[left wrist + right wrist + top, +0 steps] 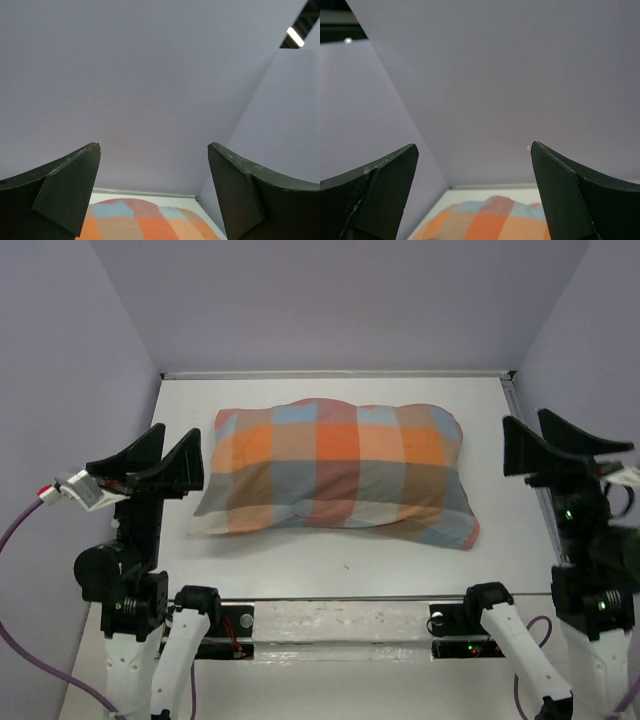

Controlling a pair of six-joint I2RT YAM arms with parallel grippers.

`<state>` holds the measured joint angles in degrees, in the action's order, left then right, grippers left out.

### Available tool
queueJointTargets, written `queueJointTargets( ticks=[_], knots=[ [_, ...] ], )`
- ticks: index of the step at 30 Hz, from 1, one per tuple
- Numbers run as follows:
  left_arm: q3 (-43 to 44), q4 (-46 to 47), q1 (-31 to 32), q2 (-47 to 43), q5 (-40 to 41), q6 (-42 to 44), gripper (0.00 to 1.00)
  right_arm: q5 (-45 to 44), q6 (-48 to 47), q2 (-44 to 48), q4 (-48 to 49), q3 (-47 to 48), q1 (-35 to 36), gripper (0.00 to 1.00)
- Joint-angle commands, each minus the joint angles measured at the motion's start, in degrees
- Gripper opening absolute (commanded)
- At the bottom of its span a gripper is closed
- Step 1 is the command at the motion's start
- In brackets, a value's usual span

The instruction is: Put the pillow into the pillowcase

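**Pillowcase lies crosswise between two open grippers; no bare pillow on view**

I find the pillowcase near the middle of the table, plump and rounded along its whole length. I see no white pillow anywhere, so I judge it to be inside the case and the task at or near its end. I cannot tell which end holds the opening, nor whether any of the pillow shows there.

The case's long axis runs left to right across the table, square to the reach of both arms. One short end faces each arm.

The left gripper hangs beside the left short end with its jaws spread wide and nothing between them. The right gripper stands off the right short end, likewise spread and empty.

From each wrist camera the checked cloth shows only at the bottom edge, below and ahead of the fingers. Both sets of fingers point at the back wall, not at the case.

In the overhead view the left gripper looks slightly nearer its end. I judge that any further tucking or straightening would call for a drop and an inward reach along that long axis.
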<state>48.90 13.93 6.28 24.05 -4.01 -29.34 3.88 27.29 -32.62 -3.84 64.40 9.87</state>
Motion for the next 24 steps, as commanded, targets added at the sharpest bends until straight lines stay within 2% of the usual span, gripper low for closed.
queueJointTargets(
  ticks=[1, 8, 12, 15, 24],
  knots=[
    [0.1, -3.1, -0.1, -5.6, -13.8, 1.3, 0.99, -2.5, -1.4, 11.5, -1.4, -3.5, 0.5, 1.0],
    [-2.8, -4.9, -0.1, -17.1, -18.7, 0.5, 0.99, -3.5, -0.4, 22.8, -1.6, -8.1, 0.5, 1.0],
    [-3.5, -8.8, -0.2, -21.1, -19.1, 3.1, 0.99, -3.2, 0.2, 22.0, -1.8, -9.8, 0.5, 1.0],
    [-5.7, -8.3, -0.1, -22.6, -19.5, 2.4, 0.99, -0.5, 1.7, 19.6, -1.9, -9.8, 0.5, 1.0],
    [-7.3, -5.6, -0.1, -20.8, -21.7, 2.3, 0.99, 0.1, 2.2, 16.2, -2.0, -9.1, 0.5, 1.0]
  ],
)
